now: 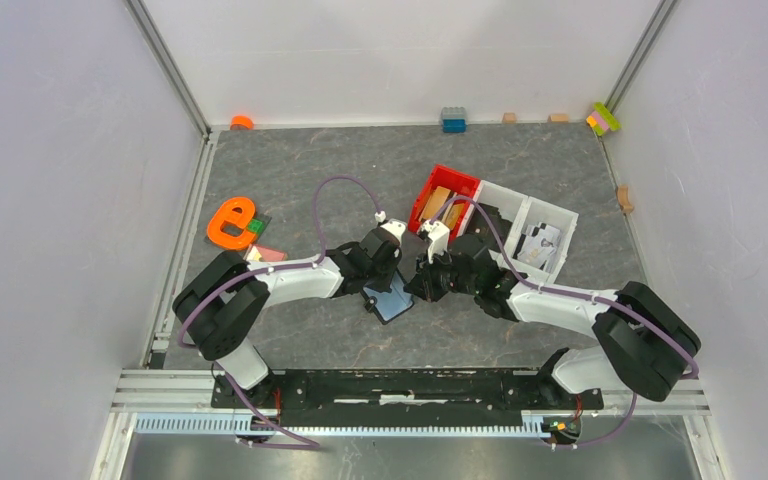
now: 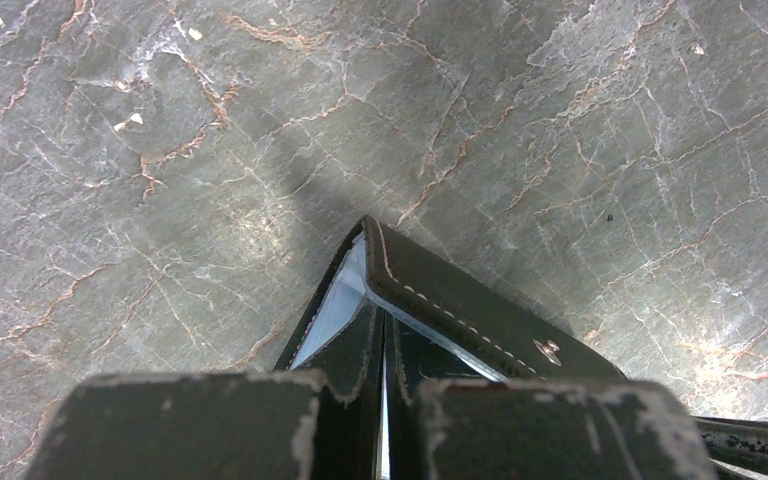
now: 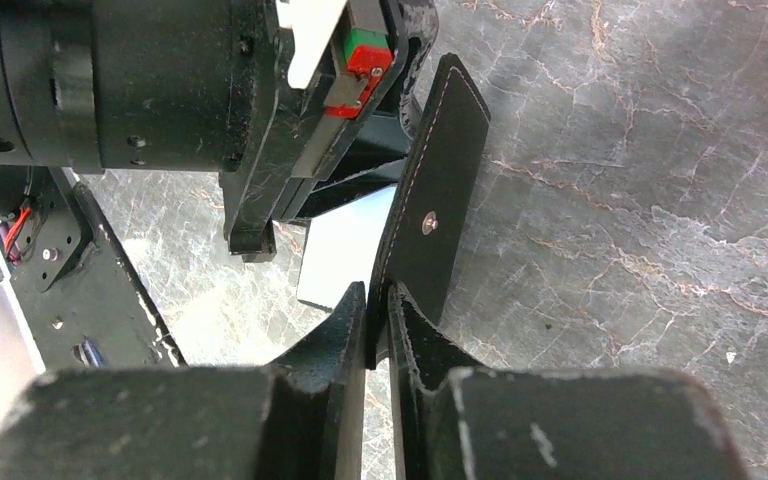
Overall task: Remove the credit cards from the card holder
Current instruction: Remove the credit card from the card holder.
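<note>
**Top view.** Both arms bend inward and meet mid-surface [image 1: 280,160].
- The card holder [image 1: 394,300] lies between the two wrists, toward the near side. It looks dark with a bluish sheen.
- The wrists hide any detail of the grip from here.
- A red bin [image 1: 465,180] and a white bin [image 1: 550,207] stand just behind the right arm.
- An orange letter-shaped piece [image 1: 230,222] lies well off to the left.

**Left wrist view.** The left end effector [image 2: 385,375] is clamped on the black leather.
- Its fingers [image 2: 350,365] are almost together, with only a thin pale slit between them.
- The holder splays into a wedge, with pale blue-grey lining on its left face and a stitched black panel on its right.
- There is a shadow on the marbled grey below it. Whether it is lifted or touching, I cannot tell.

**Right wrist view.** The right end effector [image 3: 378,325] pinches the lower edge of the stitched flap [image 3: 445,150], with the leather caught in the narrow gap between the fingers.
- The metal stud [image 3: 429,224] faces the camera.
- This view shows the left wrist close behind, and a pale flat panel [image 3: 345,250] beside the flap. Whether that panel is card or lining, I cannot tell.
</note>
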Controlling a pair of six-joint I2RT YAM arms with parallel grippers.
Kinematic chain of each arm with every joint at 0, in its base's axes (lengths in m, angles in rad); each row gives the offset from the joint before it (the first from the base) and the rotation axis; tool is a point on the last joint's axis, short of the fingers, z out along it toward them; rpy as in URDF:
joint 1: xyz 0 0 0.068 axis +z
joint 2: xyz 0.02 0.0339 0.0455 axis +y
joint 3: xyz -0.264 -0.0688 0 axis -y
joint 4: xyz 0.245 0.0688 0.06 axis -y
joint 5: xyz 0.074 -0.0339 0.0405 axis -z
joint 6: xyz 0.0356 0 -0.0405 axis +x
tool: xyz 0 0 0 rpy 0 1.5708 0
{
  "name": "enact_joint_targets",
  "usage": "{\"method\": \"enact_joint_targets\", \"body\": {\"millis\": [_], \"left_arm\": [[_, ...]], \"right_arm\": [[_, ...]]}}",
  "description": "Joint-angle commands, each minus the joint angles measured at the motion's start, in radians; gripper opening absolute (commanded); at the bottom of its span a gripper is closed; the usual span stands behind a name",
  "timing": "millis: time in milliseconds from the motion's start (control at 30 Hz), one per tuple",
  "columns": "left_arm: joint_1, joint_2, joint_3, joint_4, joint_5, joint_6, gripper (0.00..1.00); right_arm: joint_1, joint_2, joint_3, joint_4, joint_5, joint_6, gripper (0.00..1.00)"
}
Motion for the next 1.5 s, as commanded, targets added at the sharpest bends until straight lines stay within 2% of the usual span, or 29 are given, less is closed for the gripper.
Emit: {"method": "enact_joint_targets", "body": {"millis": [0,433,900,1133,1467], "left_arm": [[-0.001,0.024,0.014,-0.037,0.002,0.037,0.02],[-0.001,0.028,0.014,-0.041,0.0,0.039,0.02],[-0.001,0.028,0.014,-0.041,0.006,0.039,0.02],[-0.001,0.025,0.014,-0.042,0.006,0.038,0.02],[-0.001,0.027,0.014,-0.043,0.008,0.038,0.02]], "right_arm": [[-0.006,0.006,-0.006,0.06,-0.058,0.024,0.14],[-0.029,0.047,-0.028,0.157,-0.19,0.079,0.11],[-0.031,0.065,0.001,0.069,-0.122,0.053,0.1],[-0.031,0.053,0.011,0.02,-0.054,0.033,0.16],[-0.029,0.072,0.027,-0.011,-0.032,0.022,0.32]]}}
